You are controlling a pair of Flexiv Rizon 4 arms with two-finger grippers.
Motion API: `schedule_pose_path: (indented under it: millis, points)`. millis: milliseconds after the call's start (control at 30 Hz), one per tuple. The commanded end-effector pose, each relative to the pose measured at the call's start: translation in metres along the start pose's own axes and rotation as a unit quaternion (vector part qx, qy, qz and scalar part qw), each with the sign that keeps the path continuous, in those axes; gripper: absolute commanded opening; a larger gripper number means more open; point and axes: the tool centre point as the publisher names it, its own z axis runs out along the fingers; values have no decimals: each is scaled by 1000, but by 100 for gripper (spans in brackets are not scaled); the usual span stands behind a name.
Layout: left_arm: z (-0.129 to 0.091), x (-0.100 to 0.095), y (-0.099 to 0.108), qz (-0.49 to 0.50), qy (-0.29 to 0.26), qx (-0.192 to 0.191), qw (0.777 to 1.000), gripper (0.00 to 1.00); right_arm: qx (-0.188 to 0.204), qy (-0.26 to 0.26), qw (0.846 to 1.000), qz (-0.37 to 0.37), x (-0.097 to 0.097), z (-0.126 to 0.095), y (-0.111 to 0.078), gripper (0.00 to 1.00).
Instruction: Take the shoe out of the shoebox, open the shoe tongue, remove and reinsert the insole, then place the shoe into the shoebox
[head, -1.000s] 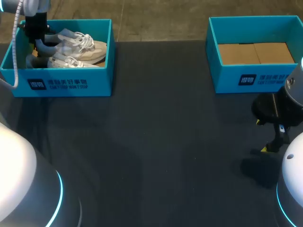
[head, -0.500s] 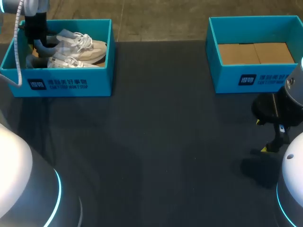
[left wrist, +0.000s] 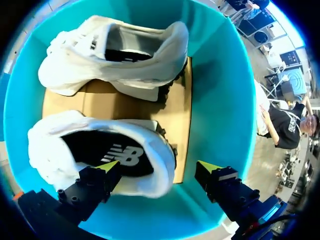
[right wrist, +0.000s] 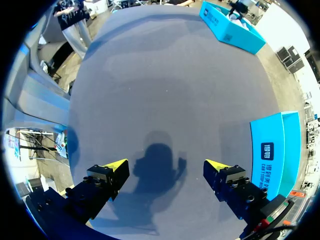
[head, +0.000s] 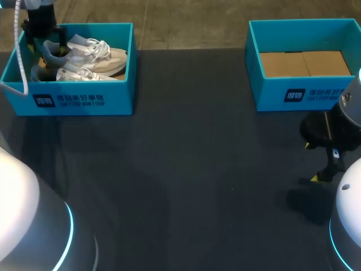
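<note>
**Item 1: teal cardboard shoebox (left wrist: 220, 100), far left corner of the dark table (head: 186, 169).** Holds two white lace-up sneakers on a brown cardboard liner (left wrist: 115, 102). The farther white sneaker with the black insole (left wrist: 100, 150) lies under your left gripper. The second white sneaker (left wrist: 115, 55) lies beside it, closer to you.

**Item 2: left gripper (left wrist: 159, 167).** It hangs over the box with its fingers spread and gripping nothing. One yellow tip sits over the farther sneaker's heel opening, and the other sits outside the heel, towards the box wall.

**Item 3: right gripper (right wrist: 165, 167).** Its fingers are apart and empty over bare table near the right edge.

**Item 4: second teal cardboard shoebox (head: 304, 93), far right corner.** Only a brown liner shows inside.

**Handling note:** the step in hand looks like letting go of the sneaker placed in the box.
- Raise the gripper so that the heel wall passes out from between the fingers, one inside the collar and one behind it.
- Keep the outer finger off the box wall.
- Close firmly, because a soft collar likely slips.
- Lift straight up until the fingers clear the rim and the neighbouring sneaker.
</note>
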Motion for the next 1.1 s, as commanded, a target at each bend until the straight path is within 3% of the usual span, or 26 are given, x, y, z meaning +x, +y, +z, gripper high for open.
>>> schedule_pose_path:
  millis: [33, 200, 500, 833, 1100]
  points:
    - [-28, 1, -16, 2, -3, -18, 1000, 100, 0, -2, 1000, -1, 2, 0, -1, 100]
    - [-50, 1, -25, 2, -13, -30, 999, 100, 0, -2, 1000, -1, 2, 0, -1, 100]
    - [-82, 7, -61, 6, -38, -35, 999, 100, 0, -2, 1000, -1, 2, 0, -1, 100]
    - [-96, 21, -103, 0, -52, -38, 998, 100, 0, -2, 1000, -1, 2, 0, -1, 100]
    - [-95, 25, -133, -6, -61, -34, 998, 100, 0, -2, 1000, -1, 2, 0, -1, 100]
